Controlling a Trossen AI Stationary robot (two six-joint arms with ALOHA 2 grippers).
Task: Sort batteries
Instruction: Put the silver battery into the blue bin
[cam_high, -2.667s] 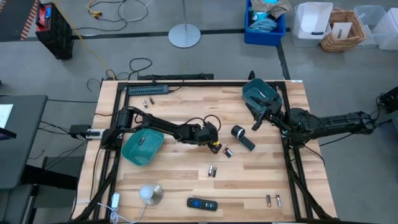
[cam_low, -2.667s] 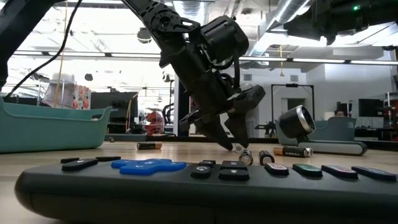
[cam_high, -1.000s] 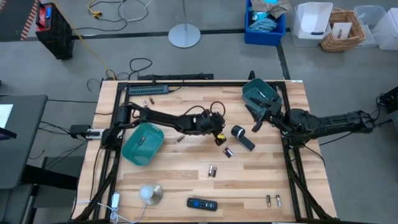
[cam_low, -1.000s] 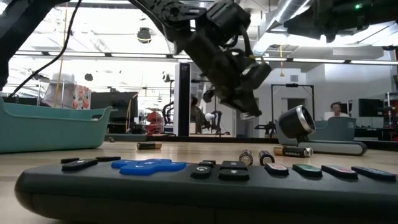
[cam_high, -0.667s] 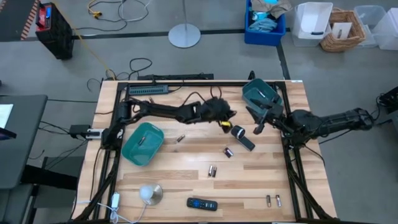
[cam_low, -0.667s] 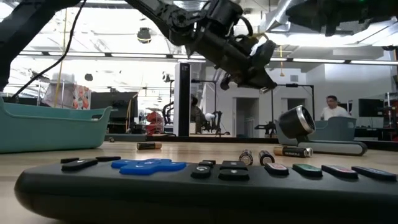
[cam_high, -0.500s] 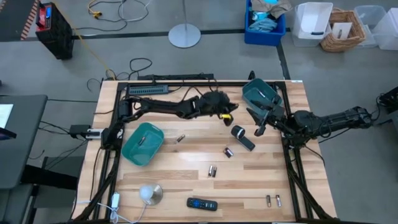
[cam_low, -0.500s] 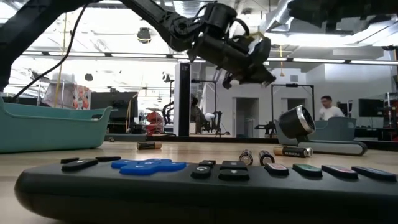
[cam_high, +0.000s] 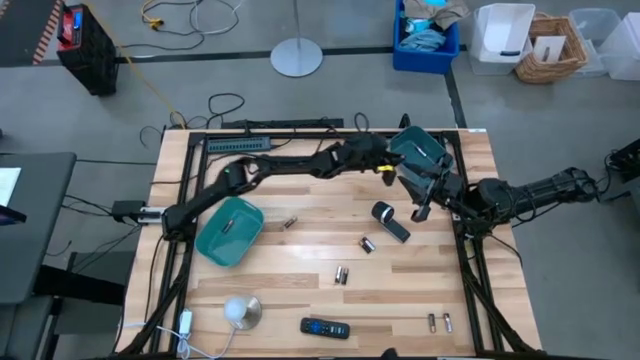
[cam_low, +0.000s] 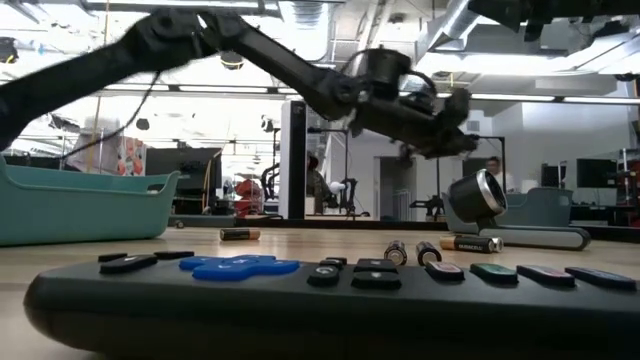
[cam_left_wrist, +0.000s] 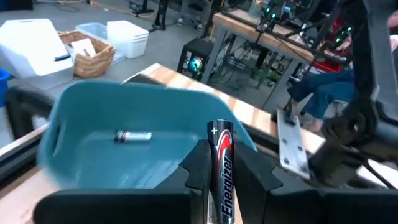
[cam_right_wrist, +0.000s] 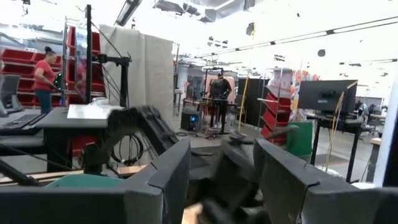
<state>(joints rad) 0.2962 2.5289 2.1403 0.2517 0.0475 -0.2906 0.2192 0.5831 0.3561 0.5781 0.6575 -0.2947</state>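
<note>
My left end effector was clenched on a battery, hovering by the far-right bin. Next move, I figured: drop it in.

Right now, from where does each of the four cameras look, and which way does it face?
High: overhead, straight down; both arms, left gripper beside the teal bin.
Low: table height, behind the remote; left arm overhead.
Left wrist: on the left arm; jaws hold a battery before that bin.
Right wrist: on the right arm; open jaws, room beyond.
Shared: bin, high and left wrist.
</note>
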